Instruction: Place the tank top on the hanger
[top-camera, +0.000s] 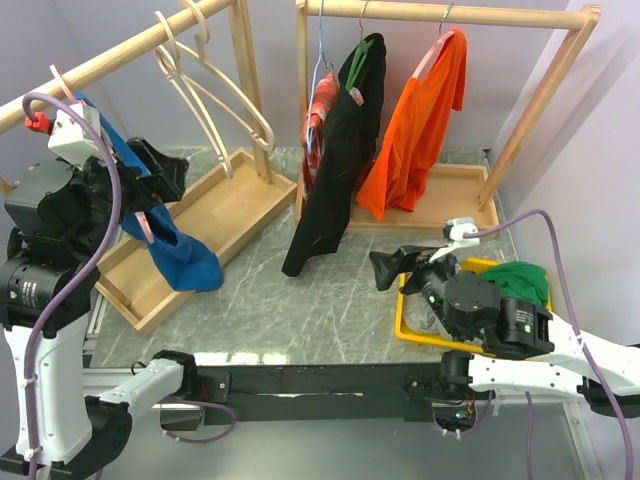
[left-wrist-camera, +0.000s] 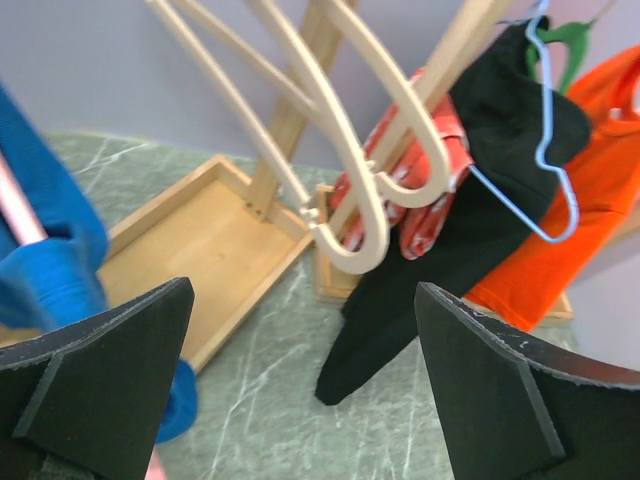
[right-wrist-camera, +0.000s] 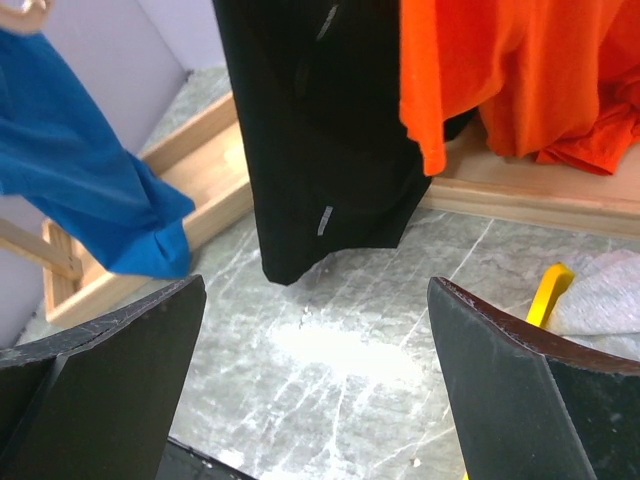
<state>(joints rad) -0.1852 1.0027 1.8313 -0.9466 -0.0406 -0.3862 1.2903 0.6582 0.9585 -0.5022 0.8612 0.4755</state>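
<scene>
Hanging at nine o'clock in the top view, the tank top (top-camera: 182, 258) drapes from the hanger (top-camera: 148, 228), apparently hooked over the left rail (top-camera: 130, 50); the task looks essentially done; the left gripper (top-camera: 160, 172) beside it gapes empty; the right gripper (top-camera: 385, 268), at four o'clock, is likewise spread, holding nothing.

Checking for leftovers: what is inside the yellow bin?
A green garment and some grey fabric lie in the bin. The right arm covers the rest of its inside.
</scene>
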